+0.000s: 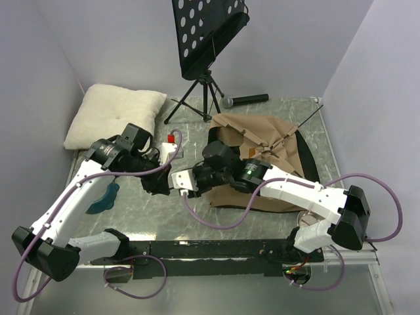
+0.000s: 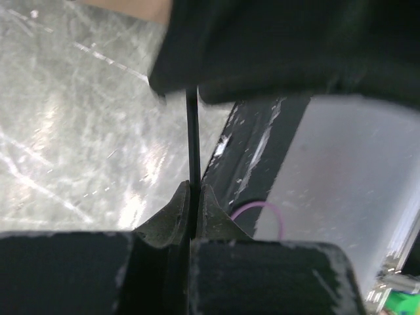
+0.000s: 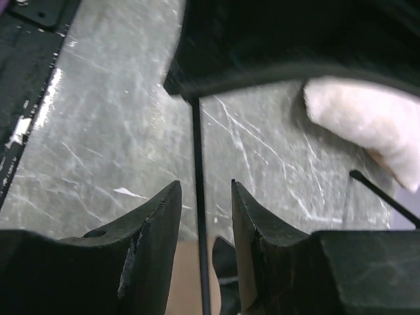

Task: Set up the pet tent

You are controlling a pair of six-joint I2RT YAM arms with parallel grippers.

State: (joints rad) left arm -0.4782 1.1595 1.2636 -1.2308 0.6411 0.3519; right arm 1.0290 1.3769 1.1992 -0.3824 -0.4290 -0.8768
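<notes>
While the thin pole is pinched by the pressed-together left end effector, the right end effector is spread around it without contact. The pet tent is seen slumped on the desk at two o'clock, nearer the right arm.
</notes>
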